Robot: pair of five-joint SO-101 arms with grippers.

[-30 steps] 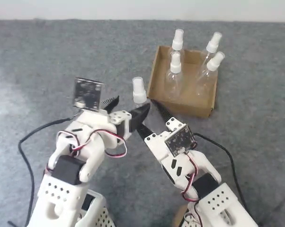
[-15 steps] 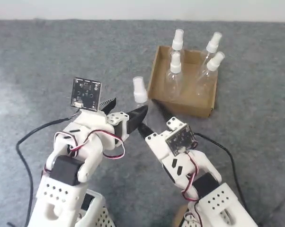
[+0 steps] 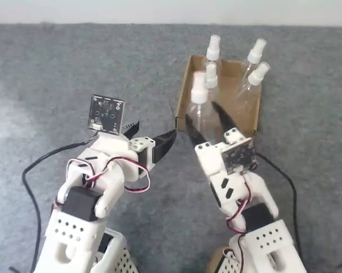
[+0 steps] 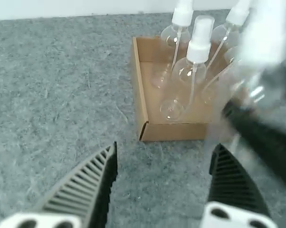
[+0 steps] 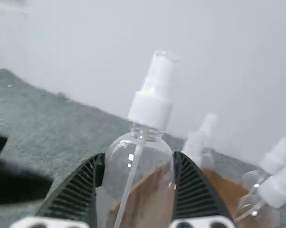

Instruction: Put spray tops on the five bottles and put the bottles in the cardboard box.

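Gripping bottle, right jaws, over box corner | left jaws spread

No readable text, label or number — not on the bottles or cardboard box.

5 clear glossy plastic bottles, smooth white spray tops, matt cardboard box, rough grey cloth.
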